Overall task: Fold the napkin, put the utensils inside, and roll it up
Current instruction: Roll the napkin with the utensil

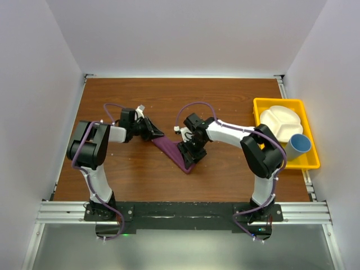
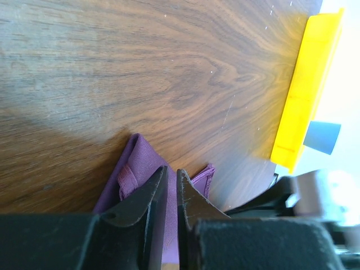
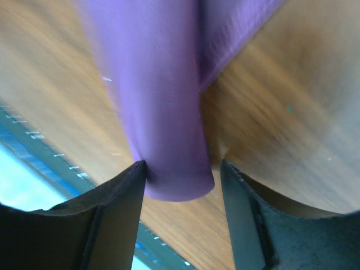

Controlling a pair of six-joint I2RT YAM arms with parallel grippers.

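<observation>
Napkin (image 1: 170, 151) lies as a narrow purple strip near the middle of the wooden table (image 1: 225, 95) in the top view, running slantwise from far-left to near-right. The left gripper (image 1: 153, 134) sits at its far-left end and the right gripper (image 1: 188, 153) over its near-right end. Well apart at the right edge, a yellow tray (image 1: 281, 101) carries a white divided plate (image 1: 279, 121) and a blue cup (image 1: 299, 144).

From the left wrist, the left gripper (image 2: 172, 169) has its jaws drawn narrow, with only a slit between them and purple cloth showing in it, so it pinches the napkin (image 2: 135, 166). Folded layers spread on the table just beyond the tips.

From the right wrist, the right gripper (image 3: 183, 169) stands wide, straddling the rounded, rolled end of the napkin (image 3: 157, 101). One finger (image 3: 121, 208) touches the roll; the other stands slightly clear of it.
</observation>
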